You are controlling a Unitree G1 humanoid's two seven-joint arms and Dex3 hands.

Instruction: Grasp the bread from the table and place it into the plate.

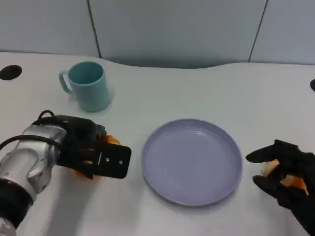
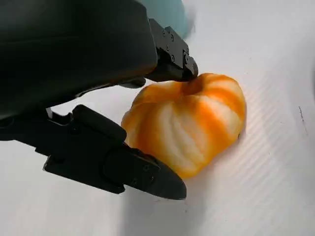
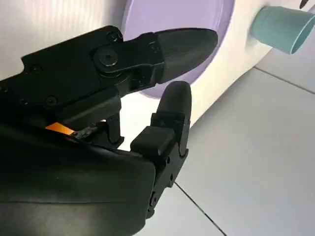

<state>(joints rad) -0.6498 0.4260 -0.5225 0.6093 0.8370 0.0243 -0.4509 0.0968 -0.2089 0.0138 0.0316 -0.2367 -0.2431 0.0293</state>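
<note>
Comparing views, I see in the left wrist view a ridged orange-and-cream bread (image 2: 189, 125) on the white table (image 2: 266, 196), the left hand (image 2: 115, 105) with fingers (image 2: 142, 174) spread around it; the head view shows just an orange sliver under that hand (image 1: 96, 152). My right hand (image 1: 288, 174) hovers above a second orange piece (image 1: 275, 169). Between them sits the lilac plate (image 1: 162, 147); a teal cup (image 1: 88, 86) stands behind.
</note>
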